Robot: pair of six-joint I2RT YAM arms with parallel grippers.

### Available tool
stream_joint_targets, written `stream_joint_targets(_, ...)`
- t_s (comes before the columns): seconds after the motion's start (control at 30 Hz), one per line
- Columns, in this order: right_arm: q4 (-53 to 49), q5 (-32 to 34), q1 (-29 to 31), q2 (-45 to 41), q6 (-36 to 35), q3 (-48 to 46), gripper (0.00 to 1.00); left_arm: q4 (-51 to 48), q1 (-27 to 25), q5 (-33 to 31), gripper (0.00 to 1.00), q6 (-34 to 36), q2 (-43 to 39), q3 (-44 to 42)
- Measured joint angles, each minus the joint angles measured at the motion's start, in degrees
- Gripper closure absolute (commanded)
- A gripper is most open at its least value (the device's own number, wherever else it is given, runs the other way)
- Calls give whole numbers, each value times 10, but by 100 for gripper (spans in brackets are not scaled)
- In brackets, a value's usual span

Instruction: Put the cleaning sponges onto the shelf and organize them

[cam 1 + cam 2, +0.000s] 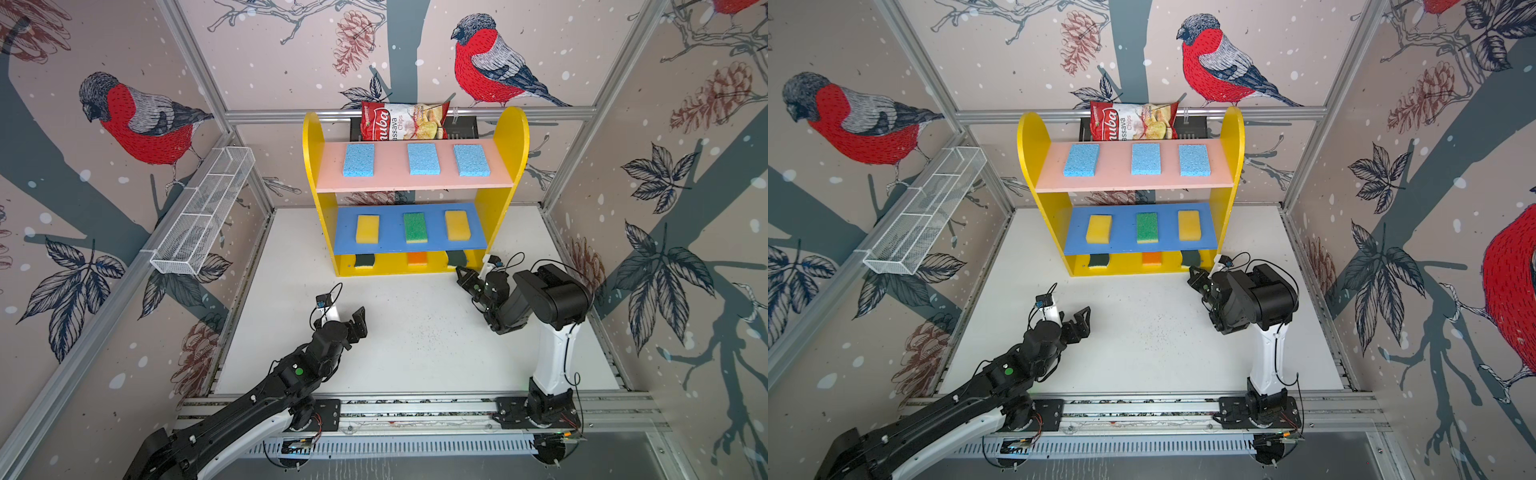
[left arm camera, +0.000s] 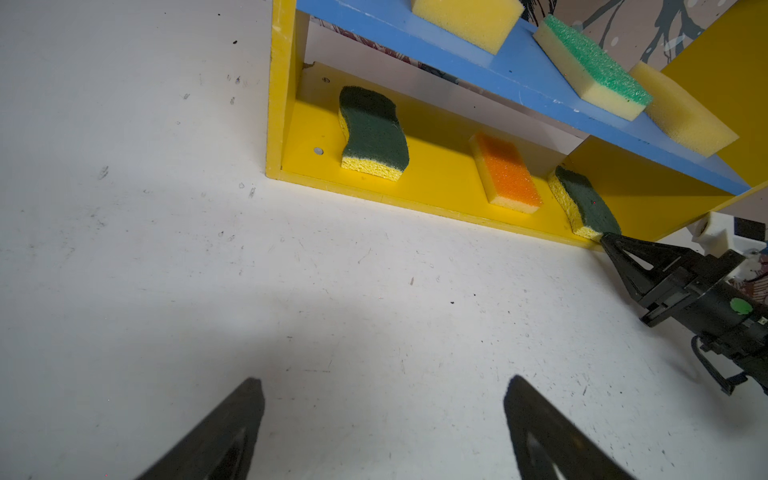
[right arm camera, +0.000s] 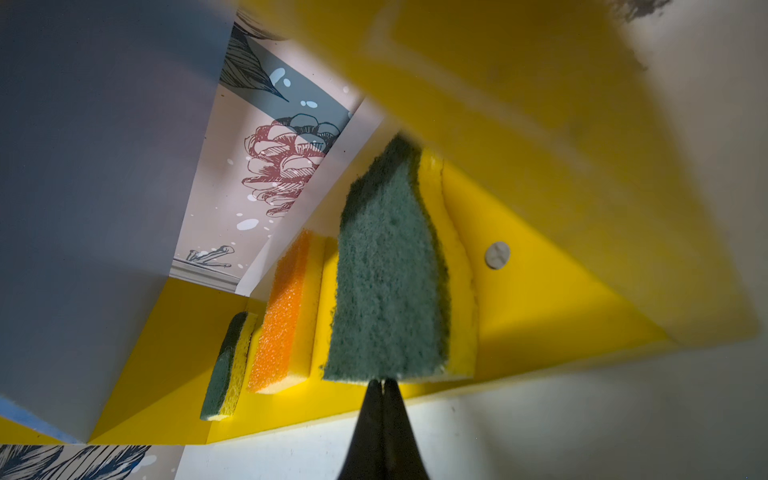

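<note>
R gripper (image 3: 381,381) closed, empty, tips at, maybe touching, wavy sponge (image 3: 388,266); L gripper (image 2: 384,380) wide, empty.

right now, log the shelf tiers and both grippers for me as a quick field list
pink board: three light blue sponges, spaced apart
blue board: left yellow sponge, green-topped sponge, right yellow sponge
yellow base: left wavy sponge, orange-topped sponge, right wavy sponge
left gripper: open, empty, over the table
right gripper: shut, fingers at right wavy sponge's front edge
behind shelf: chips bag
</note>
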Motion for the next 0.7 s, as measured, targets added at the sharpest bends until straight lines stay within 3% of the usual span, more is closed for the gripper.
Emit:
stream_joint_targets(0.27,-88,4,6,-1,-32,54,95,-1,0,-12,9,1,15,16)
stream_joint_targets(0.53,-132,21,24,-73,-34,-23,94,-13,0,-27,8,5,-5,19)
stream_joint_targets(0.57,-141,23,25,-87,-37,-34,92,-14,0,-30,8,10,-6,21)
stream_joint_targets(0.7,-206,47,26,-188,-71,-68,66,-17,5,-52,4,32,-7,33)
